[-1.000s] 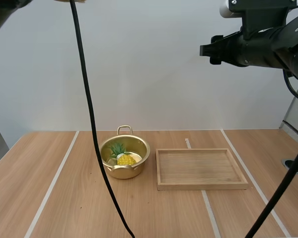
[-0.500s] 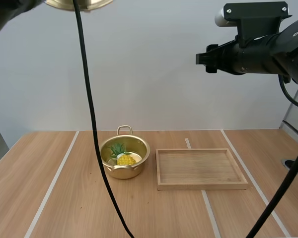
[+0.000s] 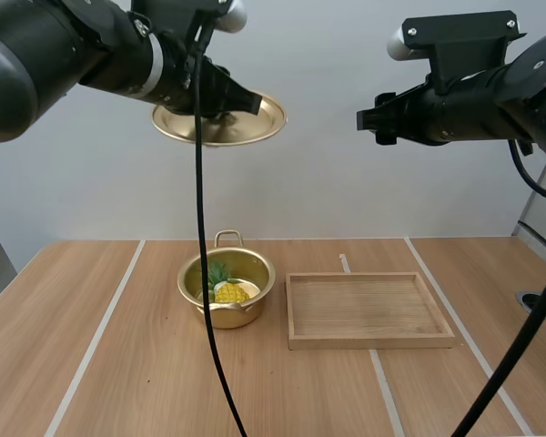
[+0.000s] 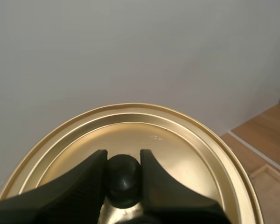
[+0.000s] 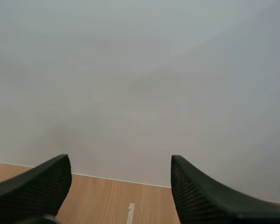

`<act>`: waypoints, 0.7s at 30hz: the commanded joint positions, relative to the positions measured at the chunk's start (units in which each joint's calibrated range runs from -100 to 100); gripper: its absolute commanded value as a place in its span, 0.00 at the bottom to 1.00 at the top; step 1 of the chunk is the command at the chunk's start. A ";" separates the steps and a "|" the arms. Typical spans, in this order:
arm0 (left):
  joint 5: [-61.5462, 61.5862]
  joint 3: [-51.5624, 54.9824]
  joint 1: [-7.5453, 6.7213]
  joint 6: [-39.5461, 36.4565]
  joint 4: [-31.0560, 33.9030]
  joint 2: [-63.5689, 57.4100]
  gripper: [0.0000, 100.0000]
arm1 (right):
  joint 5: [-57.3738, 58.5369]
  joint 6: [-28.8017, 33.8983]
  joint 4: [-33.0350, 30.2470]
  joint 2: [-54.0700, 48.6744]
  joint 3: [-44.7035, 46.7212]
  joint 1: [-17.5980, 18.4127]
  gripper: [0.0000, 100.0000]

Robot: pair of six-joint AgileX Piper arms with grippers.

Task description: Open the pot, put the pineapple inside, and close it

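Left tool (image 4: 123,159) is clamped on the black knob (image 4: 124,181) of the gold lid (image 3: 255,124) — its ribbed fingers pinch the knob from both sides, and the lid hangs under them, high above the desk (image 3: 73,319). In the high view the lid is up over the pot (image 3: 220,318), well apart from it, with its top facing the camera. The pot is open: gold, a handle on the far rim and one on the near rim, standing on the desk just left of the wooden tray (image 3: 369,342), near it but not touching. The pineapple (image 3: 229,292) lies inside the pot, yellow body toward the near side, green leaves toward the far-left wall. Right tool (image 5: 119,170) is apart — fingers spread wide, nothing between them. It hangs high above the tray's side of the desk, tips pointing toward the lid.
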 commanded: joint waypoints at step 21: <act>-11.65 19.69 0.01 5.21 -2.50 10.03 0.00 | 1.28 0.20 -0.60 -0.73 0.07 -0.23 1.00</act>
